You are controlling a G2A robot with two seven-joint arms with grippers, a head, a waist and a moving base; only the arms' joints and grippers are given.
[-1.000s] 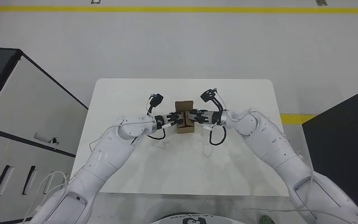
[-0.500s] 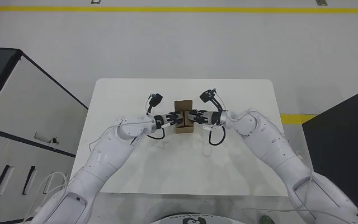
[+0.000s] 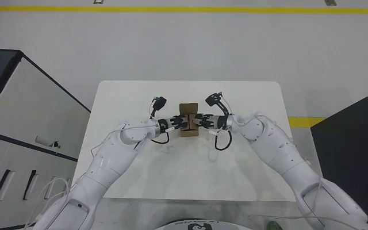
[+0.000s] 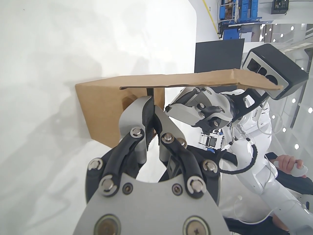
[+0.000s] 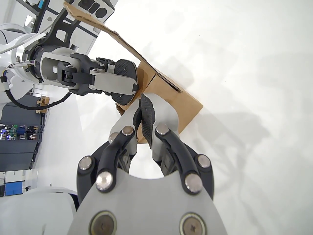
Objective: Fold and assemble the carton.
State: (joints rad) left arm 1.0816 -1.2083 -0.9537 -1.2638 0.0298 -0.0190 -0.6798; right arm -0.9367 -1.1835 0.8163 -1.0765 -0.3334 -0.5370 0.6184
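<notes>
Well, the carton (image 3: 188, 109) stands on the table (image 3: 247, 167) at the centre of the top view, pressed from both sides. The left gripper (image 4: 152, 114) is closed on nothing, its tips pressing on one folded-in side flap, and the right gripper (image 5: 144, 110) likewise on the opposite flap (its pads meet with no cardboard between). The lid flap (image 4: 195, 80) juts out unfolded. The risk, I judge, is uneven pushing: the thin board could crease or tear, or the box could skew and slip free. Against a second ago little differs; the carton and both grippers sit much where they were.
</notes>
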